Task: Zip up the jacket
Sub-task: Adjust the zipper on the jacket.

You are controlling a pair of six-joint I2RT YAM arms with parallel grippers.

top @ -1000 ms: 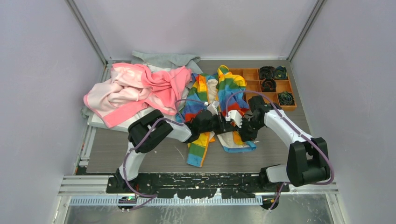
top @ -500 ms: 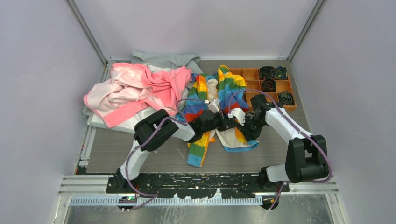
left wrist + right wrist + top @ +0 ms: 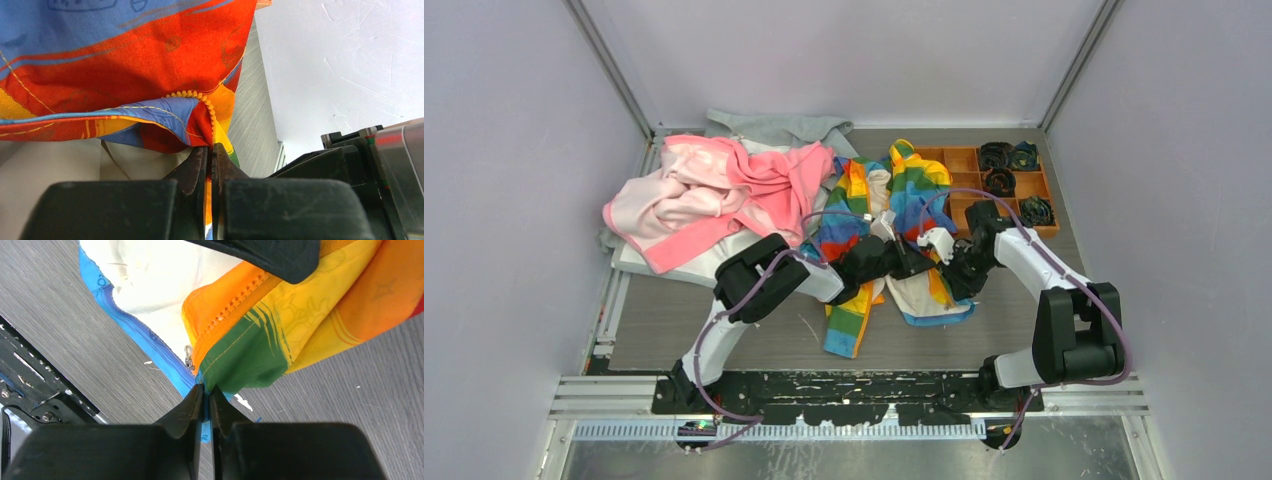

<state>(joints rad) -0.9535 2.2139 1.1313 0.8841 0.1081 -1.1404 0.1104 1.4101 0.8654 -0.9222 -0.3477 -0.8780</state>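
In the overhead view, the left arm [image 3: 769, 278] is swinging its elbow toward the centre of the frame. The right arm [image 3: 1034, 262] is pulling its large lower joint leftward. Both wrists are creeping up and to the right, tugging the lower right flap (the blue-edged one) of the jacket [image 3: 906, 190] slightly upward with them.

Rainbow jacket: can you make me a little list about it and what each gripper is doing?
jacket: lying on the table, front open, cream lining showing
zipper: orange, not zipped
left gripper: shut on the jacket's zipper edge
right gripper: shut on the jacket's bottom corner
neighbour: pink garment on its left
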